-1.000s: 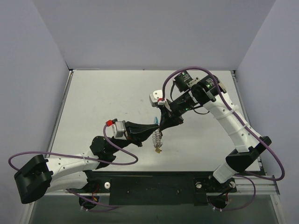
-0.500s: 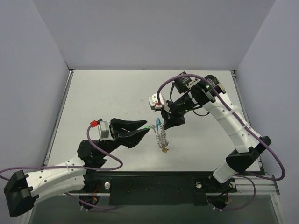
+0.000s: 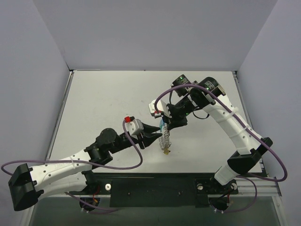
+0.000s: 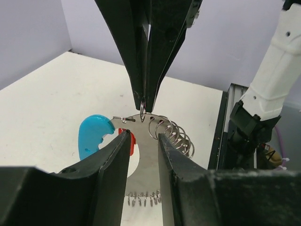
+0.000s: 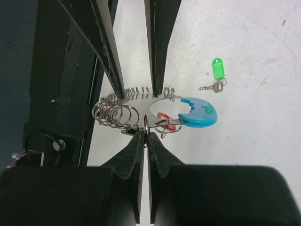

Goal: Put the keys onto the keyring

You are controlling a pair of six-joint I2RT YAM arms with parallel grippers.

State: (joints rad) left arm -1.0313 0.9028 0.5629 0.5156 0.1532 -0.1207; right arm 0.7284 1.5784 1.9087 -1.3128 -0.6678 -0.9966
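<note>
The right gripper (image 5: 147, 135), pressed together, pinches the keyring (image 5: 115, 114) by its wire and holds it above the table (image 5: 254, 42). The left gripper (image 4: 143, 137) stands spread, straddling the loop's edge. The green-tagged key (image 5: 217, 75) lies apart on bare tabletop.

coiled silver keyring (image 5: 115, 114) hangs upright; green-tagged key (image 5: 215, 78) lies flat, apart

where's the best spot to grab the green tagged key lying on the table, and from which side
Likely the green tag, pinched across its narrow width from straight above. The silver key lies flat on the table, tiny and thin, giving little to catch; the oblong tag is bulkier, with bare table along both long sides.
</note>
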